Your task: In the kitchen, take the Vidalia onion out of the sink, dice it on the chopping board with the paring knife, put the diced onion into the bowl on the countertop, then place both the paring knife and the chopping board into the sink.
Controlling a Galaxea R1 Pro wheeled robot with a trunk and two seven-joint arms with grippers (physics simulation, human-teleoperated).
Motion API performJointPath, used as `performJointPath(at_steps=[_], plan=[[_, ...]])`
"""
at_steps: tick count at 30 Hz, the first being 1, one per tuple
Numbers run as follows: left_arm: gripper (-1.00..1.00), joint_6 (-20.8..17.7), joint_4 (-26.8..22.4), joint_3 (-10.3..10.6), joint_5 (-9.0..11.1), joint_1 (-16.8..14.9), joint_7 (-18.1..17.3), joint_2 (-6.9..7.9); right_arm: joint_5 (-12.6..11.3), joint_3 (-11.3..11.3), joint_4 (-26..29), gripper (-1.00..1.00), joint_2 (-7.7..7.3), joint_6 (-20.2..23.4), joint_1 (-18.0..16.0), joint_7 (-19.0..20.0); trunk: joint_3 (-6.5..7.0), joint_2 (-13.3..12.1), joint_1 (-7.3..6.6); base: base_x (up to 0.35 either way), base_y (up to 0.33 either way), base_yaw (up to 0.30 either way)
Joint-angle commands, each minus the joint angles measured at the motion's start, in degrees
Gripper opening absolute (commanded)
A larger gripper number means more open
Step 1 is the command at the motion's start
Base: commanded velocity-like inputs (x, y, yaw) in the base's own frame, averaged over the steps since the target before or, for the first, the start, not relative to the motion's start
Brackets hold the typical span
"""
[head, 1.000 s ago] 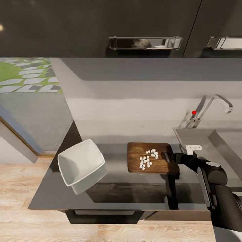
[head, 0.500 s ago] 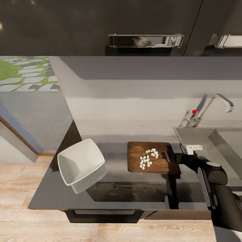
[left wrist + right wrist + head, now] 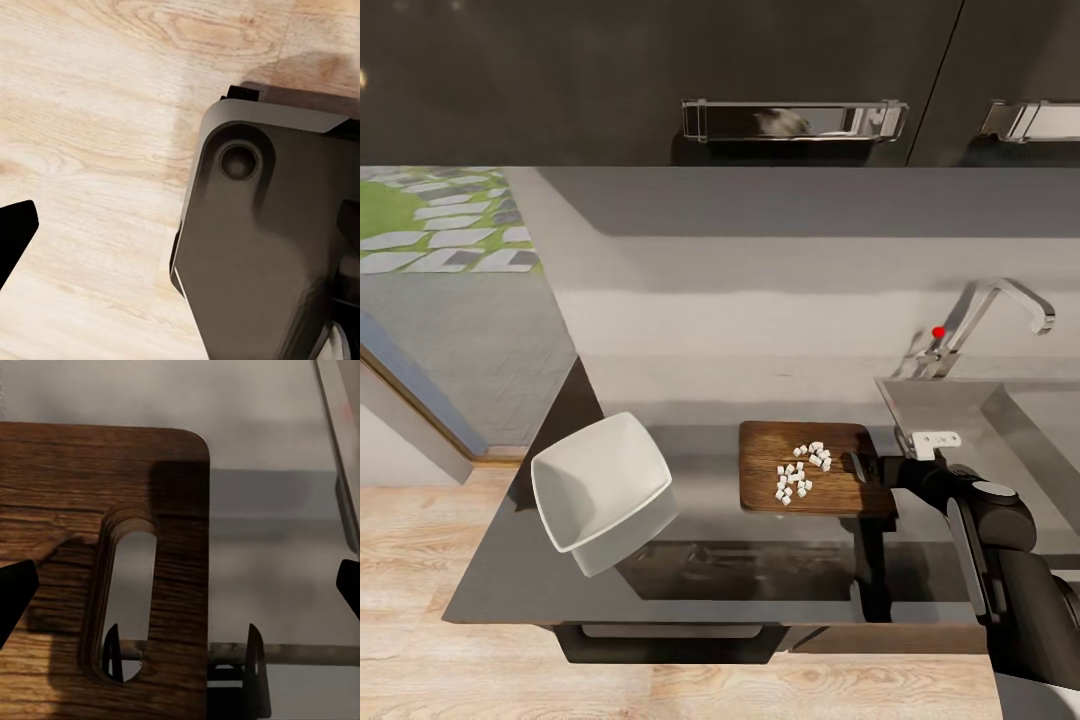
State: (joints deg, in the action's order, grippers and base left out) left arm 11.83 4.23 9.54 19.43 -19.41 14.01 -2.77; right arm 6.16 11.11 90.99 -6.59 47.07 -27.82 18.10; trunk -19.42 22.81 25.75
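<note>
The chopping board (image 3: 815, 469) lies flat on the countertop (image 3: 760, 570), just beside the sink (image 3: 960, 420). Its long axis runs along the counter, and the slotted handle end (image 3: 127, 600) points toward the sink. White onion dice (image 3: 800, 472) sit in a loose heap on its middle. The right gripper (image 3: 863, 468) straddles that handle end, one finger over the board and one past the edge; whether it grips is unclear. The white bowl (image 3: 602, 490) stands tilted near the counter's left end. The left gripper (image 3: 15, 240) hangs over wood floor (image 3: 97, 112), its opening hidden.

right arm (image 3: 1000, 560) – reaching forward | fingers (image 3: 255, 660) – parted, low
</note>
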Motion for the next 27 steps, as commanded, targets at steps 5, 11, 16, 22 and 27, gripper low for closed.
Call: performJointPath(at_steps=[5, 11, 16, 22, 27], plan=[[1.0, 0.39, 0.25, 0.48, 0.44, -0.1, 0.05, -0.04, 0.6, 0.05, 0.07, 1.0, -0.08, 0.22, -0.05, 0.54, -0.37, 0.11, 0.03, 0.0, 0.0, 0.0], [1.0, 0.39, 0.25, 0.48, 0.44, -0.1, 0.05, -0.05, 0.6, 0.06, 0.07, 1.0, -0.15, 0.21, -0.05, 0.54, -0.8, 0.11, 0.03, 0.0, 0.0, 0.0], [1.0, 0.39, 0.25, 0.5, 0.44, -0.1, 0.05, -0.04, 0.68, 0.09, 0.07, 1.0, -0.18, 0.15, -0.05, 0.54, -1.18, 0.11, 0.03, 0.0, 0.0, 0.0], [1.0, 0.39, 0.25, 0.49, 0.44, -0.1, 0.05, -0.04, 0.69, 0.13, 0.07, 1.0, -0.21, 0.13, -0.05, 0.54, -1.64, 0.11, 0.03, 0.0, 0.0, 0.0], [1.0, 0.39, 0.25, 0.48, 0.44, -0.1, 0.05, -0.04, 0.69, 0.14, 0.07, 1.0, -0.38, 0.13, -0.05, 0.47, -2.02, 0.11, 0.03, 0.0, 0.0, 0.0]])
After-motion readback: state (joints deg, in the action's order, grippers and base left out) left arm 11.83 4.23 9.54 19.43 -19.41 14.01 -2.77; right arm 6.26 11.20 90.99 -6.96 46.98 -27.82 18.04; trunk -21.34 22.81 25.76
